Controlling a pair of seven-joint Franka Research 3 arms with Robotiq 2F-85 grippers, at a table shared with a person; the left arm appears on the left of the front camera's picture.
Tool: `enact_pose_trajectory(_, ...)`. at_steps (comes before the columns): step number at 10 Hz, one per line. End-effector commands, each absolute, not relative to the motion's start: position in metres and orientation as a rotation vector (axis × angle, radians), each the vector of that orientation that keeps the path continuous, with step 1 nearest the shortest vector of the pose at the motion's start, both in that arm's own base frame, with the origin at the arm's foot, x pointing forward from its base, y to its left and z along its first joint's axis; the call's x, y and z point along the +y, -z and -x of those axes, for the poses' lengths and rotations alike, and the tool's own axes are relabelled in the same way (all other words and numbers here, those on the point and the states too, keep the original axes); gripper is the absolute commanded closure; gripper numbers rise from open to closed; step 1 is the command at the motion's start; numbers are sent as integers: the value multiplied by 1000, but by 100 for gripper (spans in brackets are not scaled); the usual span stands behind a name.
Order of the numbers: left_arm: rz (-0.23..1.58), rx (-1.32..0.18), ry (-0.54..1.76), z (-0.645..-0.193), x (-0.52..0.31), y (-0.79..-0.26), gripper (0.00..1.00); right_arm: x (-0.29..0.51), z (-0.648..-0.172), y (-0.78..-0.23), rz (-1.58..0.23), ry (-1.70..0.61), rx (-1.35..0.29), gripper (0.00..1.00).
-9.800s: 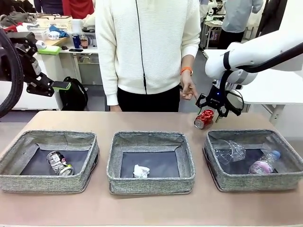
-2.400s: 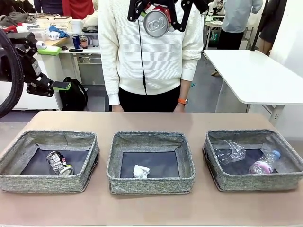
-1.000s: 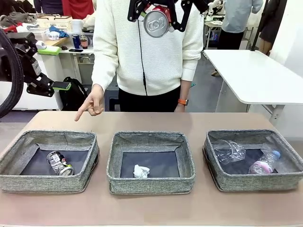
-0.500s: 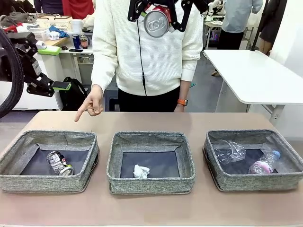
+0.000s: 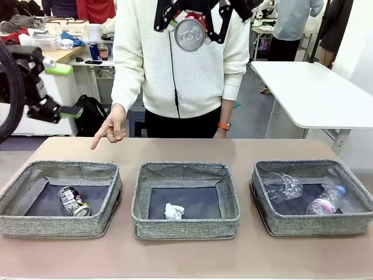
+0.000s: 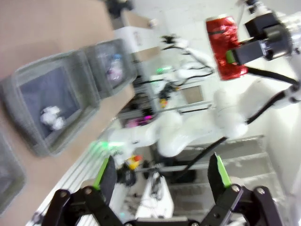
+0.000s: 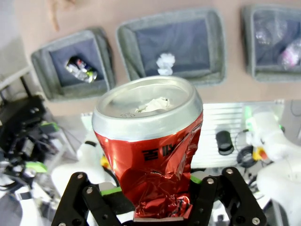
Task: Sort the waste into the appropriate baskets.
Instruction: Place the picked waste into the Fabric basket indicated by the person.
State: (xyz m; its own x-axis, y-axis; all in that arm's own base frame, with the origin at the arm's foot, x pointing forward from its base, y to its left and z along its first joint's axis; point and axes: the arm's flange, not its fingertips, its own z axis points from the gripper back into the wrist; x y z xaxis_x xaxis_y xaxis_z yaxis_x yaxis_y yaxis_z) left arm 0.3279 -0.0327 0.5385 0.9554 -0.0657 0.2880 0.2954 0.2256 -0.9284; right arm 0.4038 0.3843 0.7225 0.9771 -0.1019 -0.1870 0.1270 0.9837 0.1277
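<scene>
High above the table my right gripper (image 5: pixel 189 23) is shut on the crushed red can (image 5: pixel 189 34), whose silver top (image 7: pixel 148 106) faces the right wrist camera. My left gripper (image 5: pixel 64 89) hangs open and empty at the far left, above the table's edge. Three grey baskets stand in a row. The left basket (image 5: pixel 70 170) holds a dark can (image 5: pixel 73 202). A crumpled paper ball (image 5: pixel 173 211) lies in the middle basket (image 5: pixel 183 169). In the right basket (image 5: pixel 309 165) are a clear cup (image 5: pixel 282 186) and a pink-labelled bottle (image 5: pixel 325 202).
A person in a white sweater stands at the far side, one hand (image 5: pixel 111 128) pointing down toward the left basket. A white side table (image 5: pixel 315 93) stands at the right. Bare tabletop (image 5: pixel 186 256) runs in front of the baskets.
My right gripper with the red can has risen high from the table, swung left to the middle and tilted. My left gripper has moved a little left. The person's pointing hand stays where it was half a second ago.
</scene>
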Motion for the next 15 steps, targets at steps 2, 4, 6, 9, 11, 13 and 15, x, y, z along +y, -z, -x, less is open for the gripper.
enact_pose_trajectory(2,836,-164,90,-290,77,-548,0,443,-420,-667,-156,-114,115,97)
enact_pose_trajectory(4,718,-239,-169,-250,141,-565,0,517,-427,-624,-162,-394,78,97)
enact_pose_trajectory(6,665,-319,-372,-222,174,-570,0,581,-437,-580,-178,-502,171,97)
enact_pose_trajectory(9,664,-300,-281,-221,184,-569,0,555,-409,-568,-193,-440,152,97)
enact_pose_trajectory(11,664,-300,-281,-221,184,-569,0,595,-408,-535,-19,-558,169,97)
enact_pose_trajectory(13,664,-300,-281,-221,184,-569,0,643,-413,-504,-29,-748,121,97)
enact_pose_trajectory(15,664,-300,-281,-221,184,-569,0,662,-412,-480,-71,-866,43,97)
